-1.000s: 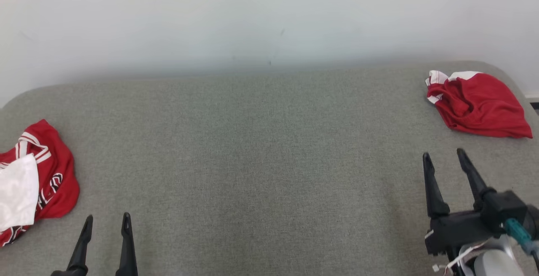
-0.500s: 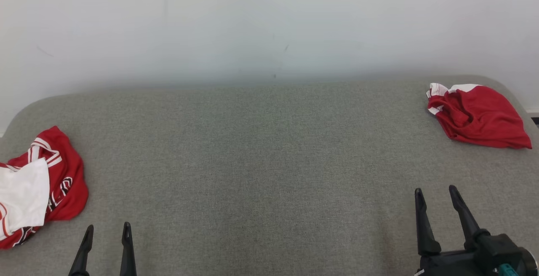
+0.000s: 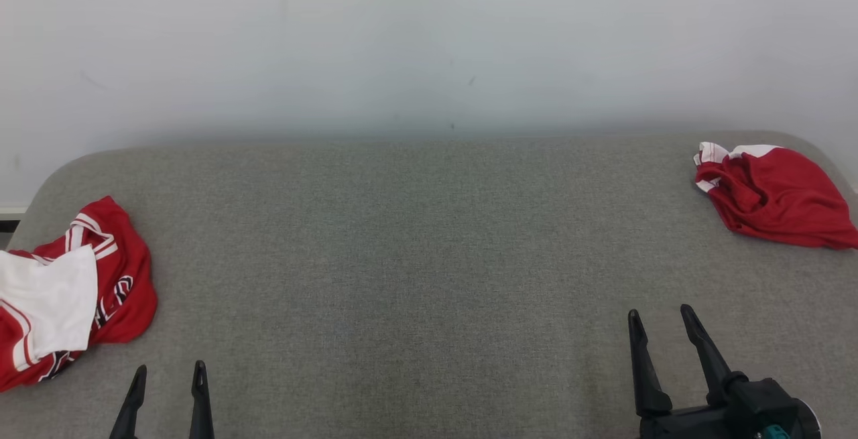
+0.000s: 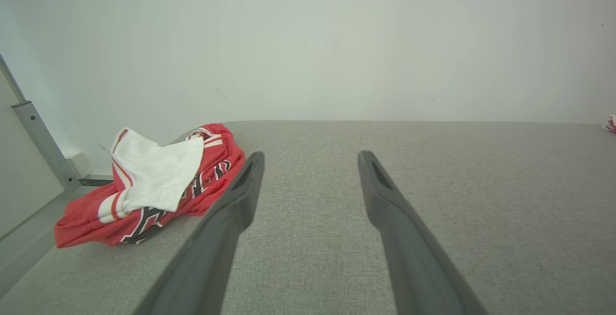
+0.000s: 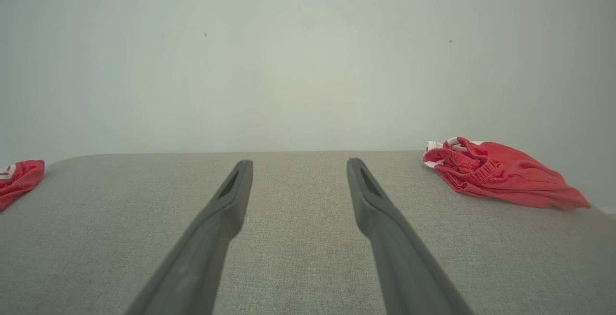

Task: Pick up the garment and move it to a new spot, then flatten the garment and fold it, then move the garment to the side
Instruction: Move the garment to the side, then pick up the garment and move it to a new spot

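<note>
The right gripper (image 3: 659, 311) has drawn back from the garment (image 3: 774, 198), a crumpled red heap with white trim at the far right corner of the grey surface (image 3: 429, 258). Soft, light and limp, I judge; pinch a raised fold or the trimmed hem. Both grippers stand open and empty, the left gripper (image 3: 169, 366) near a red-and-white jersey (image 3: 120, 278).

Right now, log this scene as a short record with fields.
surface: grey woven fabric surface against a white wall
left garment: crumpled red jersey with white panel and lettering, near the left edge
right garment: crumpled red cloth with white trim, far right corner
left gripper: open, empty
right gripper: open, empty
</note>
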